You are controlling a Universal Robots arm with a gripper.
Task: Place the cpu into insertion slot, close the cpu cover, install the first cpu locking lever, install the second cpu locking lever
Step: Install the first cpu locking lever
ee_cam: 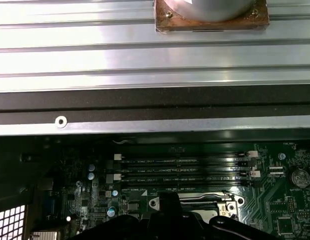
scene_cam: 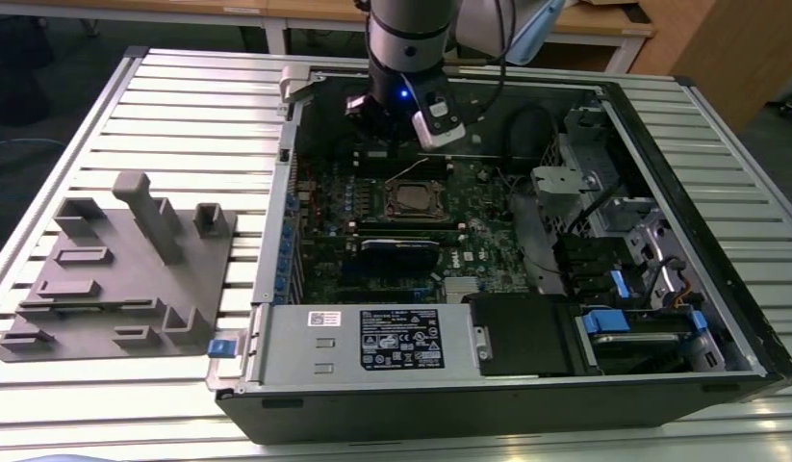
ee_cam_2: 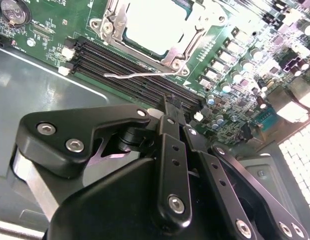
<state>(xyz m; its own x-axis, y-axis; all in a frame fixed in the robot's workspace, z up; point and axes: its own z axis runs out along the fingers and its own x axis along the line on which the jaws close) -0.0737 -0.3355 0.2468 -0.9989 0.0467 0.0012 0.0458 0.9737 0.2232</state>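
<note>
One loose lever (ee_cam_2: 144, 75), lying on the far side of the socket (scene_cam: 415, 199) where the chip (ee_cam_2: 155, 20) is seated under the cover (ee_cam_2: 191, 41), could be missed or bent by the empty, nearly closed claw (ee_cam_2: 174, 104) if pressed off-centre.

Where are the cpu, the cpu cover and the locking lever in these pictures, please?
cpu (ee_cam_2: 155, 20), second wrist view, on its pale metal top.
cpu cover (ee_cam_2: 191, 40), second wrist view, on the frame's side bar.
locking lever (ee_cam_2: 144, 75), second wrist view, on its thin wire shaft.
</note>
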